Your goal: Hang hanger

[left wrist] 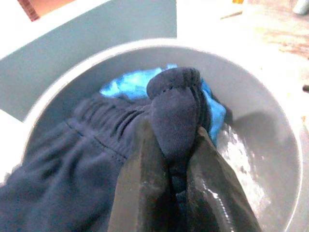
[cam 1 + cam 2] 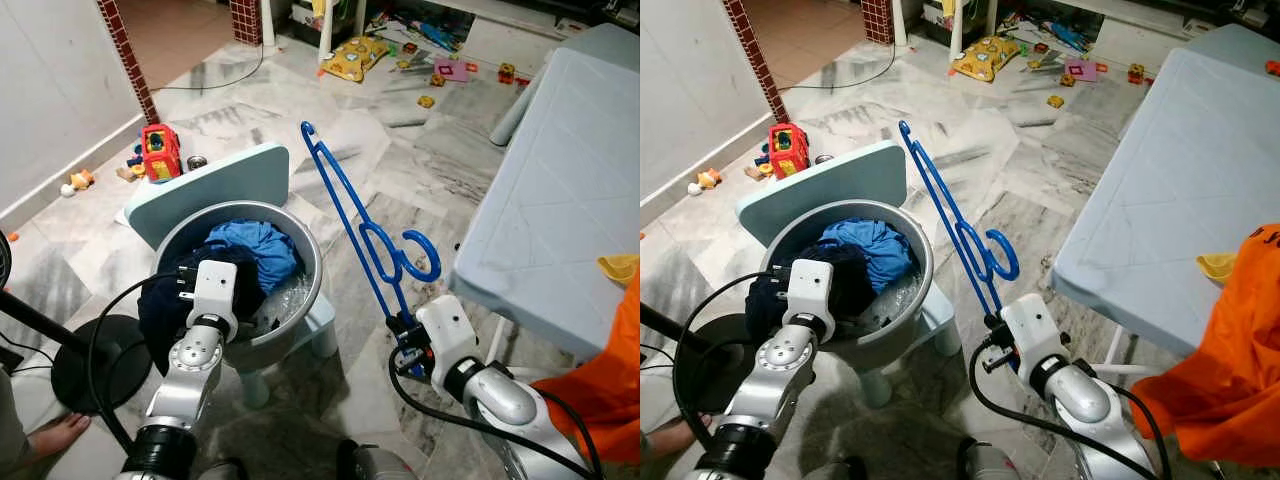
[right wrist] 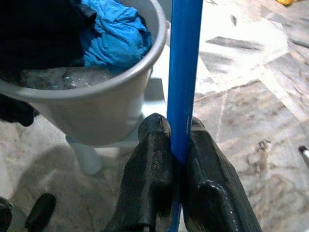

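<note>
A grey-veined white marble tile floor point(image 2: 420, 170) carries everything here. On it stands a small pale blue plastic stool point(image 2: 215, 185), and on the stool sits a round grey plastic basin point(image 2: 300, 310) holding clothes. To the right stands a pale blue plastic worktop point(image 2: 560, 190) with a yellow object point(image 2: 620, 267) at its near edge. A red toy point(image 2: 158, 152) and other small toys lie scattered across the far floor, and a black round stand base point(image 2: 75, 370) rests near the basin.
</note>
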`<state>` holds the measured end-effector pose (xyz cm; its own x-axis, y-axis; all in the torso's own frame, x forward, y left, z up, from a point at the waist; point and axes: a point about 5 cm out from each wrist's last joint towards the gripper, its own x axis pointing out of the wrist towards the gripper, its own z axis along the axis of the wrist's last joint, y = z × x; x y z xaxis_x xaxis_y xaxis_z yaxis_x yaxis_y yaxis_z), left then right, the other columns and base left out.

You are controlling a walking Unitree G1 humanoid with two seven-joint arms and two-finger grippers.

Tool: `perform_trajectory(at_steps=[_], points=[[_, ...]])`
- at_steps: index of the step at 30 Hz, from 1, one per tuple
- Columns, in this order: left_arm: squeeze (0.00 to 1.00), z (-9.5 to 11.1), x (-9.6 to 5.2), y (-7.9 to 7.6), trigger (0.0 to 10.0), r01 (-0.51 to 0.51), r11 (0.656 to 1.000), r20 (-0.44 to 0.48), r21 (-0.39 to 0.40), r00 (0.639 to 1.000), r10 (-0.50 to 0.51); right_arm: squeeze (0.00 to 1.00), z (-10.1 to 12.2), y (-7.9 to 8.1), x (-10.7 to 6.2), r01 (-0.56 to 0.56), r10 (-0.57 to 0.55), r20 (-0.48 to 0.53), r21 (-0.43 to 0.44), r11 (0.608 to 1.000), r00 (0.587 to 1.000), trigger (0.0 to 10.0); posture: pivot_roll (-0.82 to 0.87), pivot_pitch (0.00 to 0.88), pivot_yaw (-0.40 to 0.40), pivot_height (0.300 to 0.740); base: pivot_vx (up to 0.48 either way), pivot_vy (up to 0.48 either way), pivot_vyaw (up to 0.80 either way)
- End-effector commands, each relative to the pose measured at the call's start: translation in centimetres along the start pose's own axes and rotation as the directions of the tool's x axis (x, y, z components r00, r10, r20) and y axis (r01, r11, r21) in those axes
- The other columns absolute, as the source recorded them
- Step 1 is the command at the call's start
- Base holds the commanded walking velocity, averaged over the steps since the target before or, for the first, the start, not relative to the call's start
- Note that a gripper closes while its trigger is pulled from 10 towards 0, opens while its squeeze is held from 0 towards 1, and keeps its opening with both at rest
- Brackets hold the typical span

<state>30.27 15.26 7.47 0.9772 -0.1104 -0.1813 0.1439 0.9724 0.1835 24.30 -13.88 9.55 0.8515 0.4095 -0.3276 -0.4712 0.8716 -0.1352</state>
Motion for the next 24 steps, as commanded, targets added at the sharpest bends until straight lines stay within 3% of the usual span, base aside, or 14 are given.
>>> perform_trajectory(at_steps=[1, 9, 12, 16, 19, 20, 21, 23, 24], points=[[0.00, 2.2, -0.6, -0.5, 0.0, 0.068, 0.994, 0.108, 0.080, 0.991, -0.077, 0.00, 0.4, -0.5, 0.5, 0.030, -0.030, 0.026, 0.012, 0.999, 0.999, 10.0, -0.16, 0.063, 0.000, 0.740, 0.000, 0.000, 0.00], [0.00, 4.1, -3.8, -0.9, 0.0, 0.057, 0.992, 0.209, 0.117, 0.975, -0.080, 0.00, 1.1, -2.4, 2.8, 0.143, -0.154, 0.077, 0.123, 0.982, 0.985, 10.0, -0.10, 0.000, 0.025, 0.740, 0.000, 0.000, 0.00], [0.00, 3.9, -4.6, -0.9, 0.0, 0.057, 0.989, 0.214, 0.133, 0.973, -0.085, 0.00, 1.1, -3.2, 3.2, 0.196, -0.205, 0.074, 0.117, 0.974, 0.976, 10.0, -0.10, 0.000, 0.027, 0.740, 0.000, 0.000, 0.00], [0.00, 2.9, -5.6, -0.6, 0.3, 0.035, 0.987, 0.180, 0.155, 0.982, -0.063, 0.00, 1.0, -6.1, 3.2, 0.358, -0.361, 0.065, 0.061, 0.932, 0.930, 10.0, -0.09, 0.000, 0.016, 0.740, 0.000, 0.000, 0.00], [0.00, 2.6, -5.8, -0.4, 0.4, 0.015, 0.986, 0.177, 0.165, 0.983, -0.044, 0.00, 0.9, -7.1, 2.9, 0.404, -0.407, 0.068, 0.056, 0.913, 0.911, 10.0, -0.10, 0.000, 0.009, 0.740, 0.000, 0.000, 0.00], [0.00, 2.4, -5.9, -0.3, 2.8, 0.008, 0.989, 0.168, 0.145, 0.985, -0.032, 0.00, 0.8, -7.8, 2.6, 0.436, -0.439, 0.071, 0.053, 0.898, 0.896, 10.0, -0.10, 0.000, 0.009, 0.740, 0.000, 0.000, 0.00], [0.00, 2.1, -5.9, -0.1, 3.2, -0.002, 0.991, 0.160, 0.130, 0.987, -0.019, 0.00, 0.7, -8.3, 2.4, 0.461, -0.463, 0.073, 0.049, 0.886, 0.883, 10.0, -0.11, 0.000, 0.017, 0.740, 0.000, 0.000, 0.00], [0.00, 1.6, -6.1, 0.1, 6.4, -0.014, 0.995, 0.141, 0.098, 0.990, 0.000, 0.00, 0.4, -9.1, 1.9, 0.483, -0.485, 0.077, 0.048, 0.875, 0.871, 10.0, -0.12, 0.000, 0.033, 0.740, 0.000, 0.000, 0.00], [0.00, 1.2, -6.3, 0.3, 10.0, -0.033, 0.996, 0.131, 0.088, 0.991, 0.021, 0.00, 0.4, -9.7, 1.5, 0.492, -0.495, 0.085, 0.057, 0.869, 0.865, 10.0, -0.13, 0.000, 0.043, 0.740, 0.000, 0.000, 0.00]])
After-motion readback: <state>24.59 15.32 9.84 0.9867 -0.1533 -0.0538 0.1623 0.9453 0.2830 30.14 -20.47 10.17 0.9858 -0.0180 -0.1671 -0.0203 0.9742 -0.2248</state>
